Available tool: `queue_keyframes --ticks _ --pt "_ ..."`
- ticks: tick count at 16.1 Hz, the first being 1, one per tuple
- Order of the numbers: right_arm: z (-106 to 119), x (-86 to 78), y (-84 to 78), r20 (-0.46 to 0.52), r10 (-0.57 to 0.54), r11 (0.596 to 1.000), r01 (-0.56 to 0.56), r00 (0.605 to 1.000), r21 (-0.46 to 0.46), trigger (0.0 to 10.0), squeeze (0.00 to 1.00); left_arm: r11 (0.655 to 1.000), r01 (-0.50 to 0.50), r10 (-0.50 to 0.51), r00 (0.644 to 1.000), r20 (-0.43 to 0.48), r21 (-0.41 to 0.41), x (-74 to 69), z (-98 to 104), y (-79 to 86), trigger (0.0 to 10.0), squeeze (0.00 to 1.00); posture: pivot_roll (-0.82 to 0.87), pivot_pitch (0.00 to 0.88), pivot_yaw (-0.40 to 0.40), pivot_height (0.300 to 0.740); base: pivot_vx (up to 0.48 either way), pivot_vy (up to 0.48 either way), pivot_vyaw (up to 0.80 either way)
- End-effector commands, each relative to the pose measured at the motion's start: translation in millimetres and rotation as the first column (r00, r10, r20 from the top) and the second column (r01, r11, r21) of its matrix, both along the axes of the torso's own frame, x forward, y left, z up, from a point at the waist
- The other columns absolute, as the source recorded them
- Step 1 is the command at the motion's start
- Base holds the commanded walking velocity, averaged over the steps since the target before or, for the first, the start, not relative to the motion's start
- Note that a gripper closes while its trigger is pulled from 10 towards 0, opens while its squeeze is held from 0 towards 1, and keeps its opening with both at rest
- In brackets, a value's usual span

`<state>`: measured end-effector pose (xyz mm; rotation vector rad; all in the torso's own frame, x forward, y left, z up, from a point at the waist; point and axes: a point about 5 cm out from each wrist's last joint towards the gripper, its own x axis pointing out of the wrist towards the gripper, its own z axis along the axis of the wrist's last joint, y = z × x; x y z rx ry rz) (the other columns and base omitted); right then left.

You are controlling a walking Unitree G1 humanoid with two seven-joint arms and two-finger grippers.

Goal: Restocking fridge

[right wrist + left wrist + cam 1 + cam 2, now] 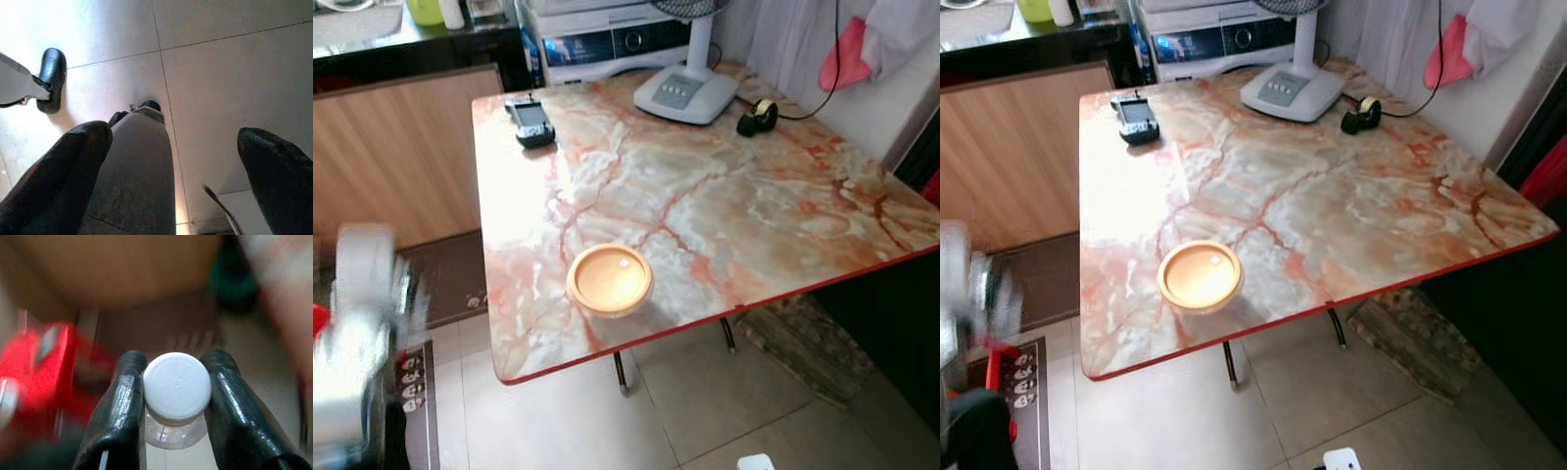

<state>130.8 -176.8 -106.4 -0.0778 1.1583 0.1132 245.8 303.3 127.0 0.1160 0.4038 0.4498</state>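
Writing: none can be read; the appliance front behind the table shows only blurred marks.
Bottle (176, 396): clear plastic with a white ribbed screw cap, seen cap-on in the left wrist view; low at the robot's left, off the table.
Left gripper (176, 404): its two glossy black fingers (120, 411) are clamped on the bottle's neck, one on each side just under the cap.
Right gripper (171, 166): fingers spread wide apart with nothing between them, hanging over pale floor tiles.
Table (754, 225): square top in marbled beige and rust veining, glossy, with a red edge and thin metal legs.
Bowl (610, 279): round, shallow, tan, near the table's front edge.
Far edge of table: a white fan base (685, 93), a black tape dispenser (759, 116), a dark handheld device (530, 122).
Room: grey floor tiles (724, 411), a wood-panelled counter (401, 157) to the left, a dark patterned mat beside it.
Blur: the left arm shows as a smeared silver shape at the left edge.
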Motion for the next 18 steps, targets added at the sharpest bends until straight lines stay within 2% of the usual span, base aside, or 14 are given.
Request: queue_keyframes --ticks 1,2,4,6,7,9,10,11,13,15,17,18 --pt "-3.5 -10.0 2.8 -0.029 -0.022 1.000 0.022 0.999 0.010 10.0 0.00 0.998 -0.063 0.062 0.998 0.023 0.026 -7.3 -7.1 12.5 10.0 0.00 0.17 0.037 0.004 0.740 0.000 0.000 0.00" --pt "-3.5 -10.1 2.6 -0.028 -0.023 1.000 0.023 0.999 0.007 10.0 0.00 0.997 -0.071 0.072 0.997 -0.009 0.035 -13.0 -21.2 15.1 10.0 0.00 0.17 0.035 0.003 0.740 0.000 0.000 0.00" --pt "-3.5 -10.6 2.5 -0.018 -0.037 0.999 0.037 0.999 0.004 10.0 0.00 0.997 -0.059 0.064 0.994 -0.093 0.049 -36.2 -74.7 15.7 10.0 0.00 0.17 0.032 0.001 0.740 0.000 0.000 0.00" --pt "-3.6 -11.2 2.1 0.000 -0.077 0.997 0.077 0.997 -0.001 10.0 0.00 0.995 0.054 -0.038 0.984 -0.174 0.084 -47.4 -106.3 4.5 10.0 0.00 0.15 0.020 0.000 0.740 0.000 0.000 0.00" --pt "-3.5 -11.8 1.0 0.024 -0.161 0.987 0.162 0.987 -0.008 10.0 0.00 0.985 0.148 -0.123 0.964 -0.234 0.093 -53.8 -127.7 -7.3 10.0 0.00 0.15 0.024 -0.003 0.740 0.000 0.000 0.00" --pt "-3.1 -12.0 0.7 0.055 -0.307 0.951 0.308 0.950 -0.001 10.0 0.00 0.981 0.188 -0.167 0.945 -0.282 0.050 -56.2 -146.6 -16.2 10.0 0.00 0.14 0.049 -0.005 0.740 0.000 0.000 0.00" --pt "-2.5 -11.1 0.7 0.073 -0.337 0.941 0.338 0.939 -0.005 10.0 0.00 0.977 0.214 -0.195 0.929 -0.316 0.025 -58.3 -156.2 -20.9 10.0 0.00 0.14 0.050 -0.006 0.740 0.000 0.000 0.00" --pt "-2.0 -10.4 1.1 0.089 -0.375 0.926 0.377 0.923 -0.007 10.0 0.00 0.966 0.257 -0.245 0.899 -0.364 -0.015 -62.9 -168.9 -28.6 10.0 0.00 0.13 0.055 -0.007 0.740 0.000 0.000 0.00" --pt "-1.9 -10.2 1.8 0.094 -0.408 0.912 0.410 0.908 0.002 10.0 0.00 0.948 0.316 -0.303 0.855 -0.421 -0.041 -69.8 -181.6 -37.9 10.0 0.00 0.12 0.061 -0.004 0.740 0.000 0.000 0.00" --pt "-1.4 -9.2 2.3 0.102 -0.426 0.904 0.426 0.899 0.026 10.0 0.00 0.945 0.323 -0.308 0.813 -0.494 -0.058 -80.7 -195.5 -45.2 10.0 0.00 0.11 0.074 -0.009 0.740 0.000 0.000 0.00" --pt "-1.1 -8.4 2.4 0.106 -0.411 0.912 0.409 0.906 0.037 10.0 0.00 0.947 0.310 -0.309 0.819 -0.484 -0.080 -80.2 -198.2 -50.4 10.0 0.00 0.10 0.084 -0.014 0.740 0.000 0.000 0.00" --pt "-1.1 -8.2 2.0 0.101 -0.393 0.920 0.390 0.914 0.042 10.0 0.00 0.956 0.272 -0.291 0.841 -0.457 -0.109 -80.3 -199.1 -52.1 10.0 0.00 0.10 0.093 -0.018 0.740 0.000 0.000 0.00"
